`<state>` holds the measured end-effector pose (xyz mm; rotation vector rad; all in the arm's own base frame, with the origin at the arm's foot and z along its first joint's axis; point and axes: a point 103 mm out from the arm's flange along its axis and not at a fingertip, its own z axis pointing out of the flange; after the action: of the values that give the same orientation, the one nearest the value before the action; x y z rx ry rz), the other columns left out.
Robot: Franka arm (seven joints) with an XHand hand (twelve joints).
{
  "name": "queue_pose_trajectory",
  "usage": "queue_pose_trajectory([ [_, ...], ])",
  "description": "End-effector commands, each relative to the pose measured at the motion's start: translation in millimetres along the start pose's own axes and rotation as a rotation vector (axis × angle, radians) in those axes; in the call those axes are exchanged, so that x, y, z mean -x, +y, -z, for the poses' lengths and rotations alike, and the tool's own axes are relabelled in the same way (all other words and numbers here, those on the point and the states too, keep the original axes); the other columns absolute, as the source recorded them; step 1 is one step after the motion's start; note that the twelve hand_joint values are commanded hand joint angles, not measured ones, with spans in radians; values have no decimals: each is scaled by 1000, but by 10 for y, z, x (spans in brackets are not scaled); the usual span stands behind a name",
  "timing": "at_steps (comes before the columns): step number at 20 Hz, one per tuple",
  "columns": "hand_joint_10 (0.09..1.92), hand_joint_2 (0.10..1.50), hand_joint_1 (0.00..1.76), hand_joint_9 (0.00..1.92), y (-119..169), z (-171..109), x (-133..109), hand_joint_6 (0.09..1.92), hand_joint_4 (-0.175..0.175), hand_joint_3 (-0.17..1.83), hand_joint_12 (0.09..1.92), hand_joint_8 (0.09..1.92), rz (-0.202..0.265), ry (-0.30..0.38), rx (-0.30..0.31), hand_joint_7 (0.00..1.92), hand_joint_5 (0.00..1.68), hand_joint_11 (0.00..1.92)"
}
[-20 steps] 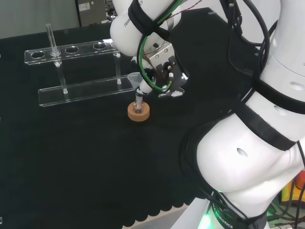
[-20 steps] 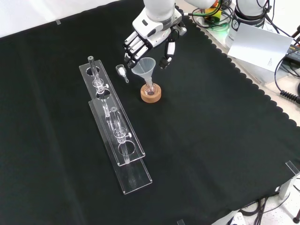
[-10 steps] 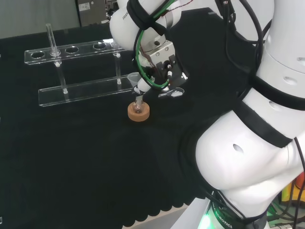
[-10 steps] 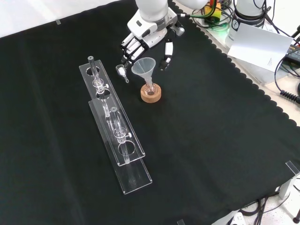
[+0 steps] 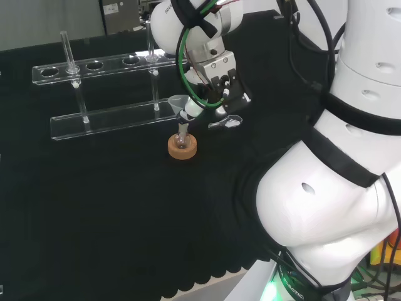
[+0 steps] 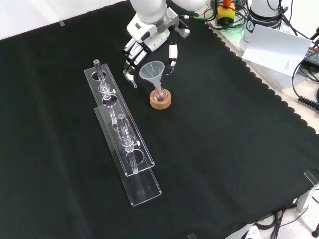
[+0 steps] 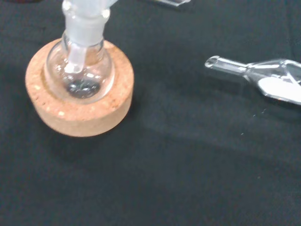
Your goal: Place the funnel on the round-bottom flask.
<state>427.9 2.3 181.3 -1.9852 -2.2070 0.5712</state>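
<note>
Rack (image 6: 122,134) of clear acrylic sits at the left of your front view, same spot as a second ago, tubes upright in it. Just right of its far end a small clear scoop-like glass piece (image 6: 130,78) lies flat on the black cloth (image 6: 224,149), unmoved. Next over, the funnel (image 6: 152,72) stands with its stem down the neck of the round-bottom flask (image 6: 159,94), which sits in its cork ring (image 6: 160,101); wrist view confirms the stem inside the neck. Funnel, flask and ring haven't shifted. Hand (image 6: 149,42) is what changed: a second ago its fingers flanked the funnel cone, now you see it moved only slightly left in the front view, still around the funnel, fingers relaxed and spread, holding nothing.
</note>
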Motion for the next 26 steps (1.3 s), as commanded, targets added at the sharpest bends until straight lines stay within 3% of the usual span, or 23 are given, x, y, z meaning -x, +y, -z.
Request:
queue_pose_trajectory([
  [1, 657, 669, 514, 470, -4, -61, -43, 87, -63, 380, 1381, 717, 51, 33, -38, 58, 125, 205],
  [10, 615, 678, 512, 605, -19, -62, -24, 87, -67, 364, 1372, 701, 63, 58, -61, 29, 119, 230],
  [26, 575, 685, 513, 670, -129, 20, -161, 87, -68, 352, 1370, 693, 80, 34, -61, 24, 122, 235],
])
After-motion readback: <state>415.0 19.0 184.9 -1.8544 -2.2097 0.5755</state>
